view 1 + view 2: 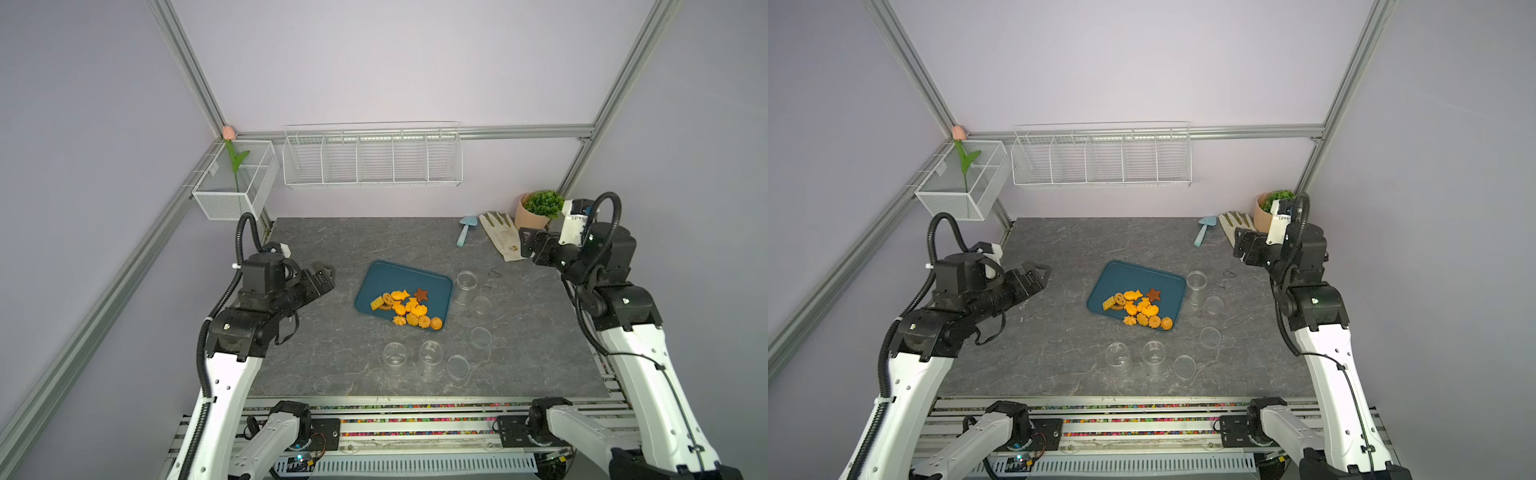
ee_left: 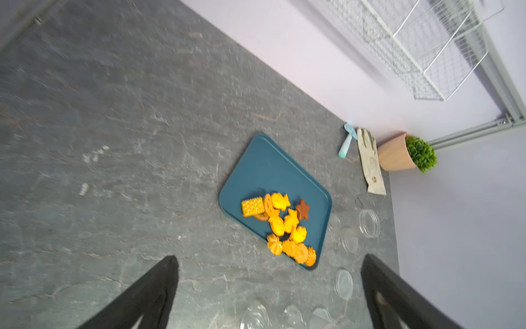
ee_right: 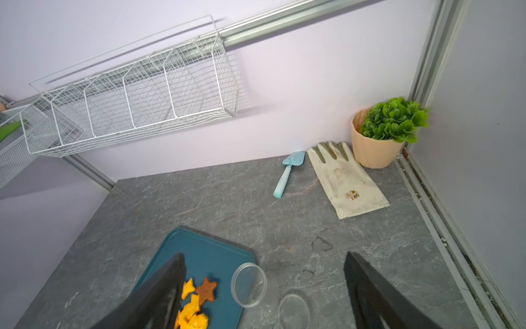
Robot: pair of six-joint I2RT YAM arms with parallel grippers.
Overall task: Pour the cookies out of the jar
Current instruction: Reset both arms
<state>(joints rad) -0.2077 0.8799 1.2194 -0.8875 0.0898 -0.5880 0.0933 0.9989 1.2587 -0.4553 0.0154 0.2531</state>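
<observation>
Sitting heaped on the blue tray [image 1: 395, 276] mid-worktop [image 1: 332, 241], the cookies [image 1: 405, 307] are bunched toward its near right corner, orange-yellow shapes plus one brown star [image 1: 422, 295]. An empty clear jar [image 1: 466, 286] is just beside the tray's right edge, with two more jars [image 1: 394, 358] and loose lids [image 1: 481, 336] nearer the front. Now the left claw [image 1: 328, 276] hangs wide open left of the tray, gripping nothing, and the right claw [image 1: 524, 243] is spread wide too, empty, far right by the glove [image 1: 500, 237] and potted plant [image 1: 540, 205].
</observation>
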